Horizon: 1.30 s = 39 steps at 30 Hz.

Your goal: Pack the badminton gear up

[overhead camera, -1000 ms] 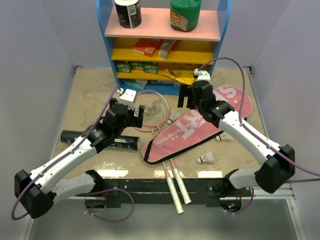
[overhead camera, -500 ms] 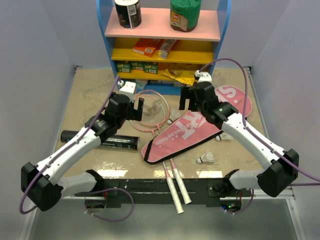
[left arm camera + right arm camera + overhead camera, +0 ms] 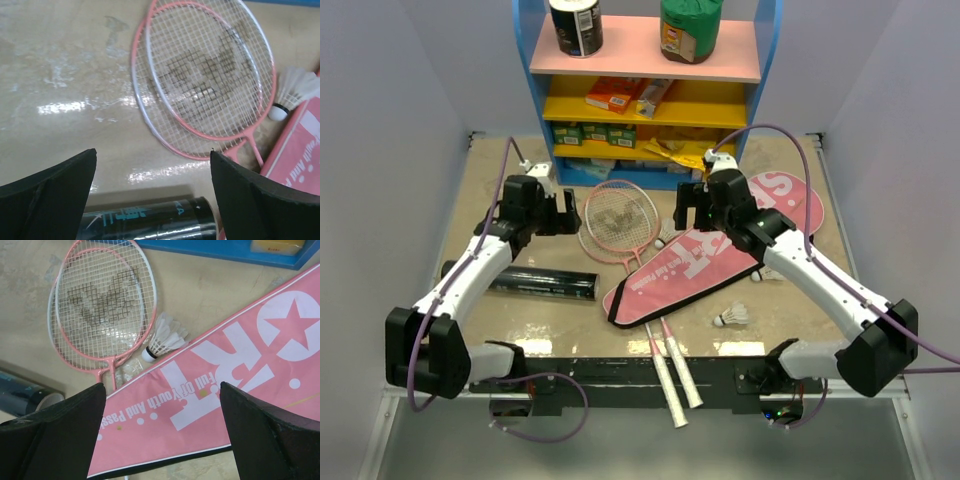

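While spread wide, both grippers (image 3: 153,167) (image 3: 162,390) empty.

1. The rackets (image 3: 616,218) have their shafts hidden under the pink bag (image 3: 720,250).
2. Left of the bag, the black tube (image 3: 150,220) is cut off by the left wrist view's lower edge.
3. Behind the bag, the print on the shelf boxes (image 3: 595,133) is too small to read.

Glossy black plastic tube (image 3: 555,285); smooth pink cloth bag (image 3: 670,275); feathery white shuttlecock (image 3: 162,337); worn, sheeny beige tabletop (image 3: 65,60).

A blue shelf unit (image 3: 524,70) stands at the sandy table's (image 3: 480,165) far edge. Its pink top carries a dark canister (image 3: 576,25) and a green jar (image 3: 690,28); an orange box (image 3: 613,95) lies below.
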Each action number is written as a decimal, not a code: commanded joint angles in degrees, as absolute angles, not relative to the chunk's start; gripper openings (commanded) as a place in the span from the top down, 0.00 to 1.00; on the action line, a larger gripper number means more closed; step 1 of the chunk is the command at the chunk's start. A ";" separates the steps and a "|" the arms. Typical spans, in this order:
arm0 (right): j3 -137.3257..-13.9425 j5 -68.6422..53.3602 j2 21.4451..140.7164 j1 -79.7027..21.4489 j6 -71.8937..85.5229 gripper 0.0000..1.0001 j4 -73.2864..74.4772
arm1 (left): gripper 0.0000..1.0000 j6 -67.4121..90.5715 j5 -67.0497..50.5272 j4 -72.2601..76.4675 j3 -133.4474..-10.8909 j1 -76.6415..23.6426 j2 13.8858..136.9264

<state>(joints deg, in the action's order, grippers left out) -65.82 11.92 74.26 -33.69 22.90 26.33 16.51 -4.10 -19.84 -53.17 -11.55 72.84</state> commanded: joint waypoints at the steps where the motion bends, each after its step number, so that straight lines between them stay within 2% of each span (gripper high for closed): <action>1: -64.34 7.22 73.74 -33.66 21.98 0.01 26.81 | 0.00 17.32 -11.87 -16.08 -52.56 -11.34 70.93; 10: -58.80 2.02 74.97 -34.89 21.88 0.01 25.58 | 0.03 14.33 -5.36 -23.73 -52.65 -11.25 68.21; 16: -62.05 0.09 82.43 -34.98 21.18 0.04 24.52 | 0.04 12.57 -10.28 -22.32 -51.51 -11.69 66.71; 19: -62.58 -3.07 83.49 -35.07 21.09 0.04 23.12 | 0.03 9.50 -6.61 -24.95 -51.59 -14.32 65.13; 24: -61.97 -5.80 82.71 -35.16 20.04 0.04 23.12 | 0.03 3.70 1.48 -30.40 -51.68 -24.25 62.24; 34: -57.66 -8.70 78.93 -38.84 21.18 0.04 22.76 | 0.00 -10.36 1.32 -34.45 -51.94 -25.58 51.51; 39: -55.99 -8.79 76.29 -41.57 22.06 0.04 22.76 | 0.00 -19.06 7.10 -40.16 -54.49 -26.89 57.38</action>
